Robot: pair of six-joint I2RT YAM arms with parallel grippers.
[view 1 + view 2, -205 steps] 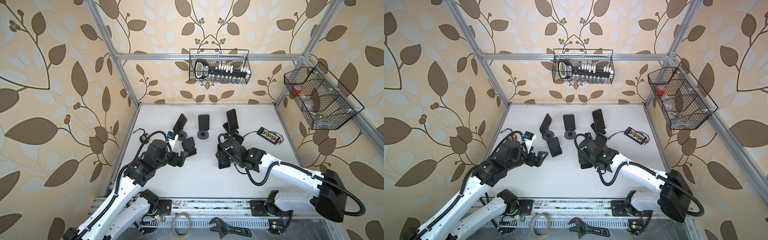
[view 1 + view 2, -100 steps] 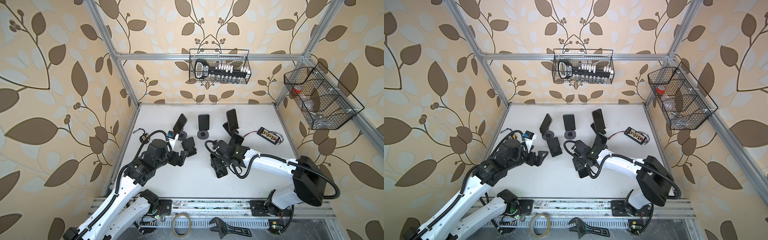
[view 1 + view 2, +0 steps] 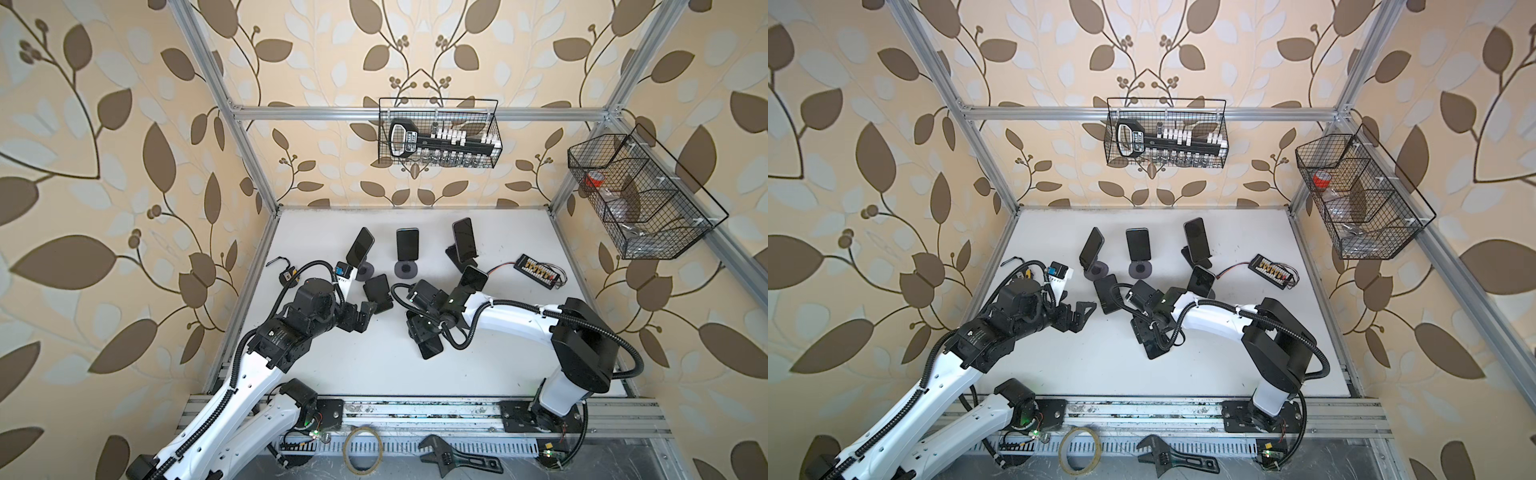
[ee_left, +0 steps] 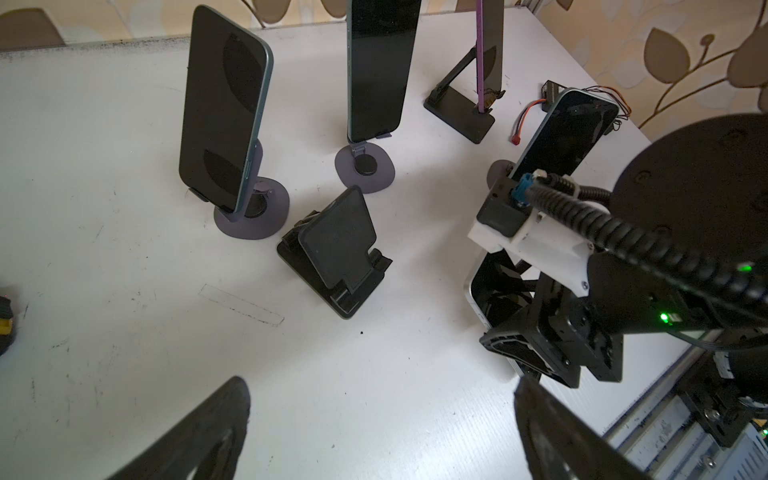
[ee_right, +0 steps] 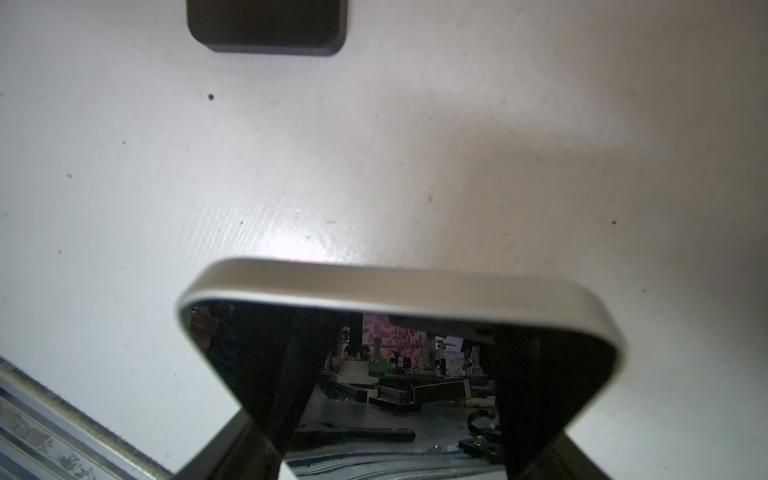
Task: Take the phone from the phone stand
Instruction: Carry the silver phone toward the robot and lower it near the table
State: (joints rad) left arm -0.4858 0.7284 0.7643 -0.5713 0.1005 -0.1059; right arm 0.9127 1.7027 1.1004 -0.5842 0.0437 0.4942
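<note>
One phone [image 3: 431, 353] in right pincer [image 3: 420, 330] has shifted frontward; left pincer [image 3: 365, 316] unmoved.

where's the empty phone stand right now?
In both top views the empty black phone stand sits left of centre, just in front of the leftmost propped phone and beside the open left gripper.

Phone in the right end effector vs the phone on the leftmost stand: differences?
Pose: the held phone lies near flat, low over the table; the leftmost phone stands steeply upright. Support: held phone is clamped in the right end effector; leftmost phone rests on a grey round-base stand. Edge: held phone silver, leftmost phone dark teal. Both screens are dark.
</note>
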